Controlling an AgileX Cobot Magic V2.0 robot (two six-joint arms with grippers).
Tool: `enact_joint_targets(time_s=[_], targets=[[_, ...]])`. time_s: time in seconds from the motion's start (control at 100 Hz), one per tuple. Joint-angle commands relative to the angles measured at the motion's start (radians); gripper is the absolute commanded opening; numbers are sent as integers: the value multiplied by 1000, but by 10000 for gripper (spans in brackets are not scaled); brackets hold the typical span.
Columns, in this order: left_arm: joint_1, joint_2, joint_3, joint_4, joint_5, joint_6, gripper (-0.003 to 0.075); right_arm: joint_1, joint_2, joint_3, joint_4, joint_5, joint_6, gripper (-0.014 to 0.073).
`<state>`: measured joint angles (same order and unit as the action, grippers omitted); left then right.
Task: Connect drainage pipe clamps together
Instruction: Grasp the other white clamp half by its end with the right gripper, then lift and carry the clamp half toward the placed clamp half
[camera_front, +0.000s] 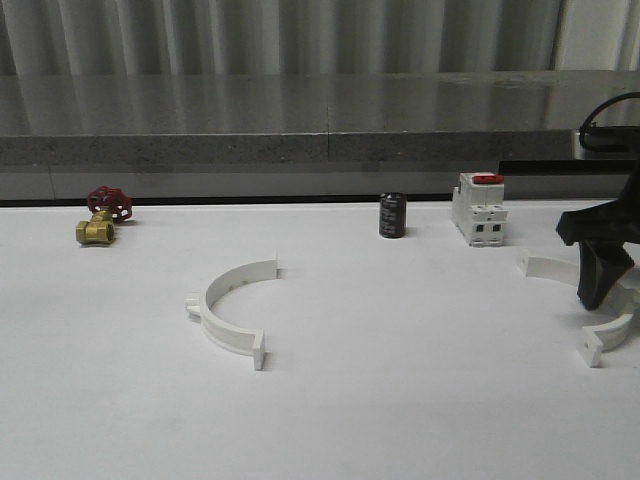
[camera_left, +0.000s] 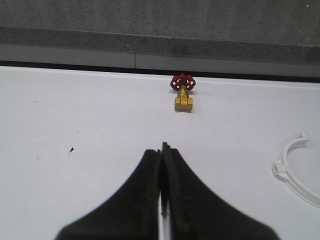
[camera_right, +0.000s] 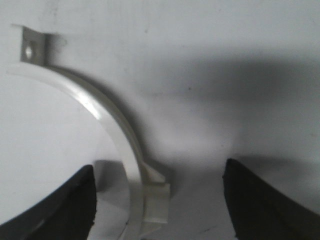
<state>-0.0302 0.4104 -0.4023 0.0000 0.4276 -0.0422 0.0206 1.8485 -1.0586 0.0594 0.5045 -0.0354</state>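
One white half-ring drainage pipe clamp (camera_front: 232, 312) lies on the white table left of centre, its open side facing right; its edge also appears in the left wrist view (camera_left: 296, 172). The other clamp (camera_front: 550, 268) lies at the far right, partly covered by my black right gripper (camera_front: 598, 288). In the right wrist view that gripper (camera_right: 157, 200) is open and straddles the clamp's curved band (camera_right: 107, 120) near its middle rib, with neither finger (camera_right: 65, 207) touching it. A holed end tab (camera_right: 31, 47) shows further along the band. My left gripper (camera_left: 163, 150) is shut and empty above bare table.
A brass valve with a red handwheel (camera_front: 102, 215) sits at the back left, also ahead of the left gripper (camera_left: 182, 95). A black cylinder (camera_front: 392, 215) and a white breaker with red switch (camera_front: 479, 208) stand at the back. A grey ledge (camera_front: 300, 140) runs behind the table.
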Motion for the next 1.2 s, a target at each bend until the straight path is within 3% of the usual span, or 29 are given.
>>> enact_joint_targets(time_s=[0.0,0.22,0.34,0.53,0.68,0.87,1.09,1.19], targets=[[2,5,-26,-7,-84,-1,-21,-1,-35,-21,2,-20,-12,500],[2,5,-26,-7,-84,-1,-21,-1,-35,-21,28,13,-12,108],[2,5,-26,-7,-84,-1,-21,-1,-35,-21,30,27,-12,-7],[2,5,-26,-7,-84,-1,-21,13,-43,-72,46,104,-12,-15],[2,5,-26,-7,-84,-1,-21,96,-73,-147,47,157,29,-14],[2,5,-26,-7,-84,-1,-21,240,-77,-235,14,187,193,-14],[2,5,-26,-7,-84,-1,-21,381,-68,-287,-152,197,465,-14],[2,5,-26,-7,-84,-1,-21,425,-34,-317,-190,207,525,-14]])
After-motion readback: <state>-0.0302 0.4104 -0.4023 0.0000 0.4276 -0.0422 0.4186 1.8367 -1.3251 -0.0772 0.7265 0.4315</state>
